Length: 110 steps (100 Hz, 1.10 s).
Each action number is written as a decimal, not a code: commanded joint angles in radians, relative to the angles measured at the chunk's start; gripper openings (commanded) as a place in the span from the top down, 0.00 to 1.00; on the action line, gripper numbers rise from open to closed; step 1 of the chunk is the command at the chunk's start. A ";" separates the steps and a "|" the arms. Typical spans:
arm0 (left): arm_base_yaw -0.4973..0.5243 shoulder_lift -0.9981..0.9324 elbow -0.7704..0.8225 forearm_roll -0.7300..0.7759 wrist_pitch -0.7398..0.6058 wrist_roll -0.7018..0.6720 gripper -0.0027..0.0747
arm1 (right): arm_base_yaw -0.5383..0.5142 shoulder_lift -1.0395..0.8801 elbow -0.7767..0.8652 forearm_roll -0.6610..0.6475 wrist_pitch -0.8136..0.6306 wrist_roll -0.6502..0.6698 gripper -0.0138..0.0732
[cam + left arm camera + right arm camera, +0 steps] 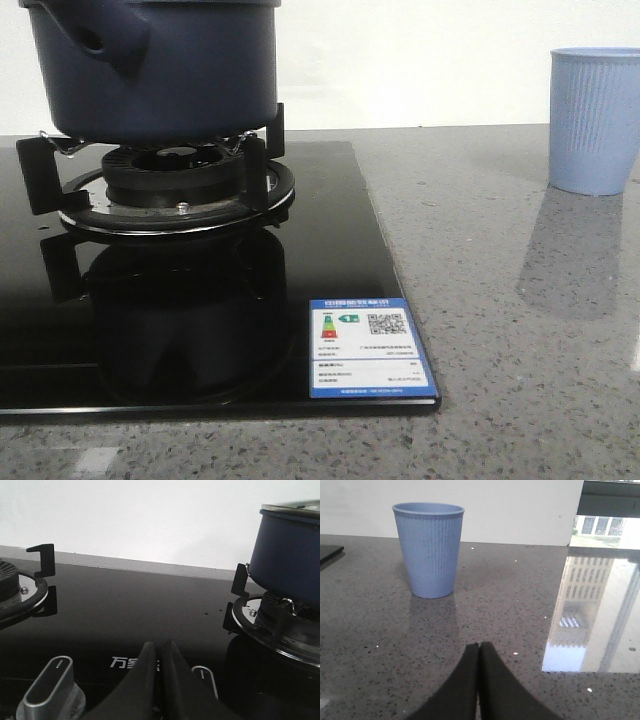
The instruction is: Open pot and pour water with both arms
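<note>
The dark navy-blue pot [160,65] sits on the burner grate [170,185] of the black glass stove, its stubby handle with a hole pointing toward the front left. In the left wrist view the pot [290,555] shows a shiny lid rim on top. My left gripper [159,647] is shut and empty, low over the stove's front edge between two knobs, well apart from the pot. My right gripper [479,647] is shut and empty over the grey counter, short of the light blue ribbed cup [429,547]. Neither gripper shows in the front view.
The light blue cup [595,120] stands on the speckled counter right of the stove. A second burner [15,590] lies on the stove's other side. Silver knobs [47,690] line the stove front. An energy label [368,348] is stuck at the stove's corner.
</note>
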 commanded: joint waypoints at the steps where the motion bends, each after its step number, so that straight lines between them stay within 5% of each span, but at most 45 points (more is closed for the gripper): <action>1: 0.002 -0.027 0.033 0.000 -0.075 -0.010 0.99 | -0.001 -0.019 0.026 -0.003 -0.073 -0.008 0.92; 100: 0.002 -0.027 0.033 -0.020 -0.077 -0.010 0.99 | -0.001 -0.019 0.026 0.002 -0.104 -0.005 0.92; 110: 0.002 -0.027 0.033 -0.100 -0.079 -0.010 0.99 | -0.001 -0.019 0.026 0.110 -0.136 0.029 0.92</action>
